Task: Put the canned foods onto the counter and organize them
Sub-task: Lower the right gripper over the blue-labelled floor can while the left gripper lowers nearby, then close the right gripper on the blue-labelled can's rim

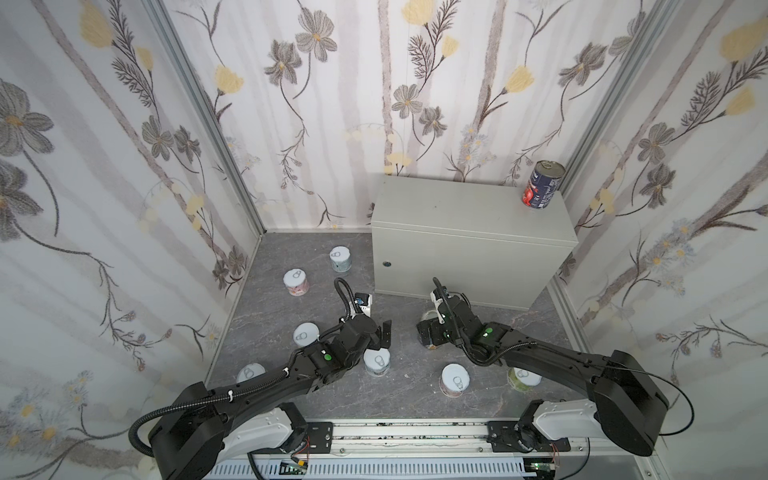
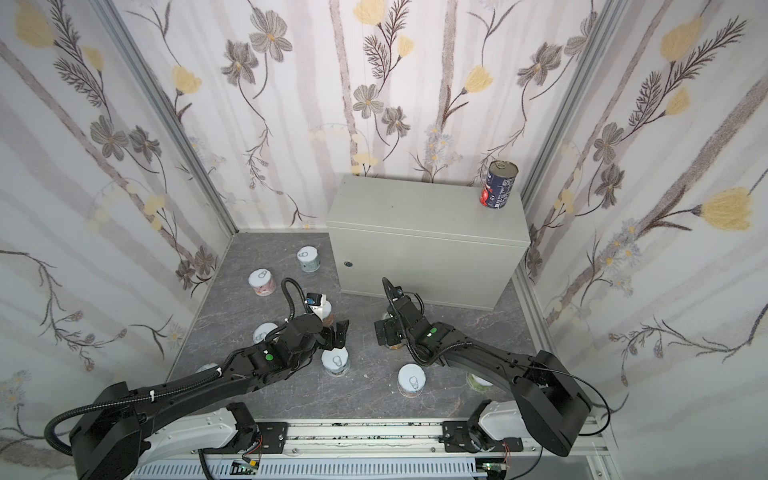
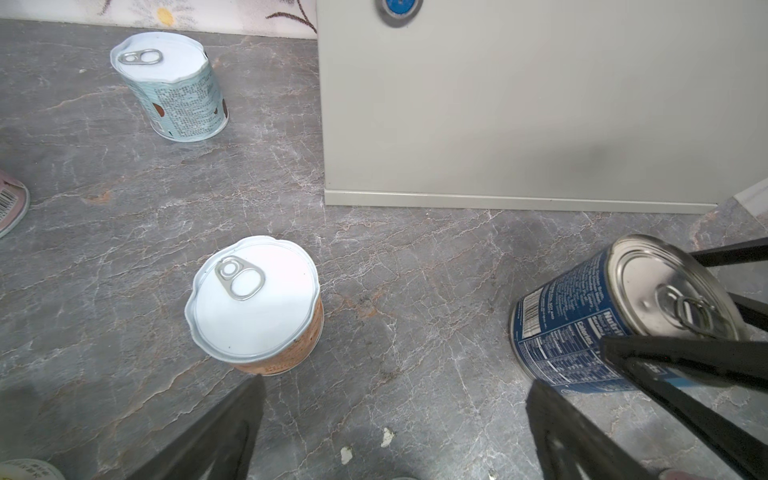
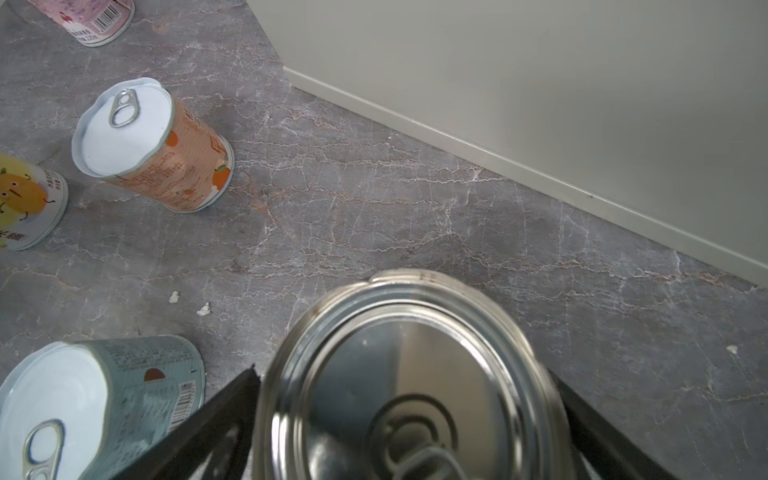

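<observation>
On the far right corner of the light-grey counter (image 1: 457, 208) (image 2: 415, 208) stands a navy-and-red can (image 1: 542, 185) (image 2: 498, 185). A blue soup can (image 3: 582, 324) (image 4: 399, 395) stands on the floor in front of the counter. My right gripper (image 1: 428, 332) (image 4: 403, 376) is open with a finger on each side of it. My left gripper (image 1: 380, 334) (image 3: 397, 386) hangs open over bare floor, with nothing between its fingers. An orange can (image 3: 253, 299) (image 4: 153, 145) stands just ahead of it. Several other short cans are scattered on the floor, among them teal (image 1: 340, 258), pink (image 1: 296, 282) and green (image 1: 521, 378).
The floor (image 1: 399, 390) is dark grey marble, walled in by flowered panels on three sides. A teal can (image 1: 377, 361) sits right beside the left arm, a white-lidded one (image 1: 455, 379) between the arms. Another can (image 1: 250, 372) is half hidden under the left arm.
</observation>
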`<state>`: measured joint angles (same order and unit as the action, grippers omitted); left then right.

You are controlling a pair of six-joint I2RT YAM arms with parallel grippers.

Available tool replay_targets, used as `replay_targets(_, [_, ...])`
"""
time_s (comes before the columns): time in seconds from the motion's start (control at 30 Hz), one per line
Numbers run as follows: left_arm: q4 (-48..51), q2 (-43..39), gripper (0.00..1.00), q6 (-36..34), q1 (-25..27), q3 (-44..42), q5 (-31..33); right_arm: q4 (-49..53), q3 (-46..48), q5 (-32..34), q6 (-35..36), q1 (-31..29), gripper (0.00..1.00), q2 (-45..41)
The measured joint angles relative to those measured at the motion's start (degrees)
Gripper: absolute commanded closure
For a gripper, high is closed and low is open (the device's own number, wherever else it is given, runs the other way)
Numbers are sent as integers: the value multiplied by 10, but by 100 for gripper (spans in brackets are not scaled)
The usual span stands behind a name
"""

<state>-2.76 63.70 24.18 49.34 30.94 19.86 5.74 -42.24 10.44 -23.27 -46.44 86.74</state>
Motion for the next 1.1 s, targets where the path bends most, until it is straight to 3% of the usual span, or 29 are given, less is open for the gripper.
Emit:
replay_targets(0.37, [-17, -4, 0, 0, -20, -21, -16, -16, -22, 17, 4, -17, 4, 66])
replay_targets(0.57, [-20, -4, 0, -2, -27, -23, -23, -37, -16, 20, 4, -20, 0, 69])
replay_targets(1.1, [-39, -2, 0, -2, -31, -26, -32, -198, 97, 52, 4, -43, 1, 38])
